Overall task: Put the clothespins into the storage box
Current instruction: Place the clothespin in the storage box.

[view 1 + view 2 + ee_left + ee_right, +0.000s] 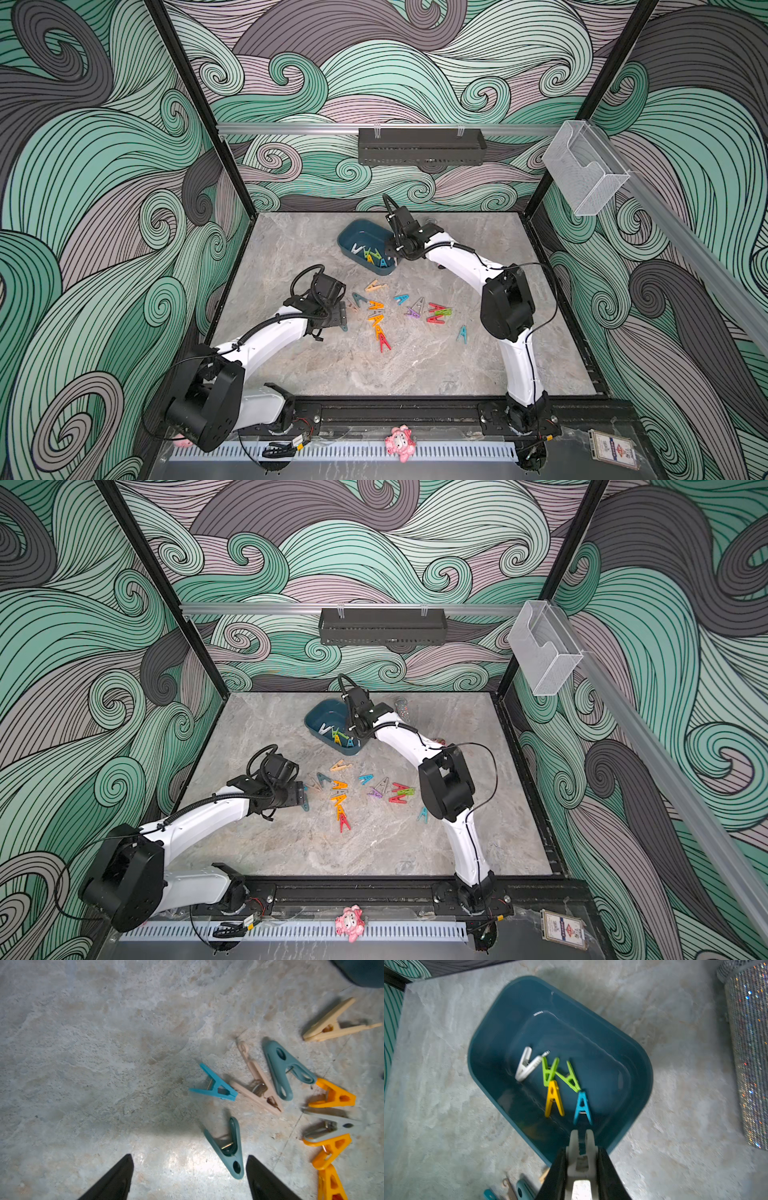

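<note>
One storage box [492, 1028] lies at 12 o'clock of the surface [415, 365] and holds five clothespins [372, 255]: a green pair [547, 1079], one white peg [523, 1070], one yellow peg [552, 1087] and one blue peg [582, 1096]. One pale peg [573, 1142] sits in the right tool [581, 1150].

Loose on the surface, from 9 to 3 o'clock of its middle, I count seventeen:
- three orange pegs [332, 1088]
- three red pegs [435, 319]
- three teal pegs [274, 1070]
- two sky-blue pegs [219, 1080]
- two grey pegs [340, 1125]
- one purple peg [412, 313]
- one green peg [445, 311]
- one tan peg [345, 1031]
- one pink-beige peg [255, 1072]

Beyond those there is one black tray [422, 146] at 12 o'clock, one clear holder [586, 174] at 2, one glittery cup [749, 1053], one pink toy figure [400, 442] at 6 and one card [614, 449] at 5.
</note>
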{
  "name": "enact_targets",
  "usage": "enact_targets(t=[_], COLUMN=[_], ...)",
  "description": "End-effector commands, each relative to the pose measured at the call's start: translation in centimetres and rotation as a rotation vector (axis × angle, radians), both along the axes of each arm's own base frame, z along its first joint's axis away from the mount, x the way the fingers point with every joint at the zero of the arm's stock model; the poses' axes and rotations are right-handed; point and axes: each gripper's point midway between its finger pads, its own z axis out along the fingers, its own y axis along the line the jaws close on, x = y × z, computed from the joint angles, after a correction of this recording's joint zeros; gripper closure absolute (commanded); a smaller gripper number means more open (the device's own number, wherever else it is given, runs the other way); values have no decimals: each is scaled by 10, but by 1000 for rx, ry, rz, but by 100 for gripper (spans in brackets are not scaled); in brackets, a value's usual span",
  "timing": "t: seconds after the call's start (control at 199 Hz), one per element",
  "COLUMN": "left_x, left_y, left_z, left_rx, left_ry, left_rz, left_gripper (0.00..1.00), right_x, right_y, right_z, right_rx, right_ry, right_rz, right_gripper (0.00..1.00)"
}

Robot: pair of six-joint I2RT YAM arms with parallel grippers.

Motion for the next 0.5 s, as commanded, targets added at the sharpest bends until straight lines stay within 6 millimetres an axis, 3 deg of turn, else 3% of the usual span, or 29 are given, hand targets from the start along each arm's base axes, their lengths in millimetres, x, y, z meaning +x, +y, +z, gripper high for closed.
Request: enact_targets(t=[0.0, 0.186, 0.311, 0.497], left_x=[-1, -4, -4, 6], left_y=[2, 6, 12, 7], left_z=[6, 8, 16, 34], left_rx=[5, 11, 24, -64], left_ry=[8, 10, -13, -68], left_rz=[37, 50, 75, 83], left_gripper=[13, 13, 13, 15], right_x=[5, 14, 14, 1], right_y=[13, 20, 20, 9], right_z=[-6, -11, 6, 25], right_rx=[-4, -21, -28, -39], right_ry=[25, 22, -4, -15], right_rz=[11, 33, 52, 63], right_gripper=[74, 64, 52, 49])
